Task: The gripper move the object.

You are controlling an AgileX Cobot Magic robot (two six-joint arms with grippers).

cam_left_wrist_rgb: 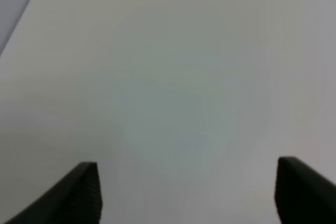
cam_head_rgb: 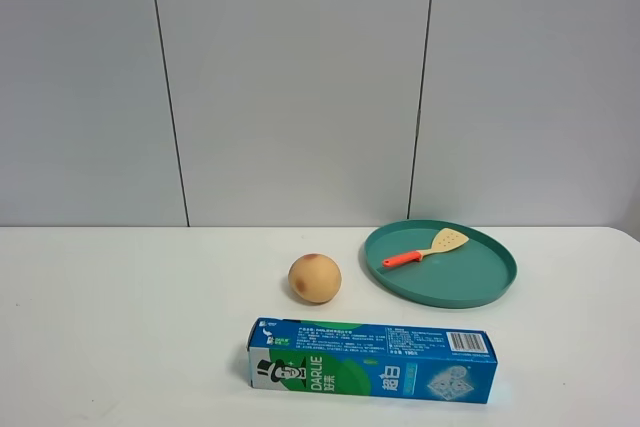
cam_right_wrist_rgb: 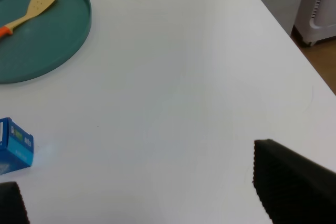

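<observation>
Wrist views: left pincer (cam_left_wrist_rgb: 186, 190) wide over bare table (cam_left_wrist_rgb: 173, 77), right pincer (cam_right_wrist_rgb: 139, 182) wide, spatula (cam_right_wrist_rgb: 29, 9) on tray (cam_right_wrist_rgb: 58, 40)

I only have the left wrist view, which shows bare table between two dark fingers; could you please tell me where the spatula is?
Observer: The spatula lies inside a teal tray on the table's right side.
Operator: Thank you; is anything else on the table?
Observer: A peach-coloured fruit sits left of the tray, apart from it.
Operator: And nearer the camera?
Observer: A toothpaste box lies flat in front of the fruit.
Operator: Is the right gripper closed?
Observer: No, the right gripper is open and empty.
</observation>
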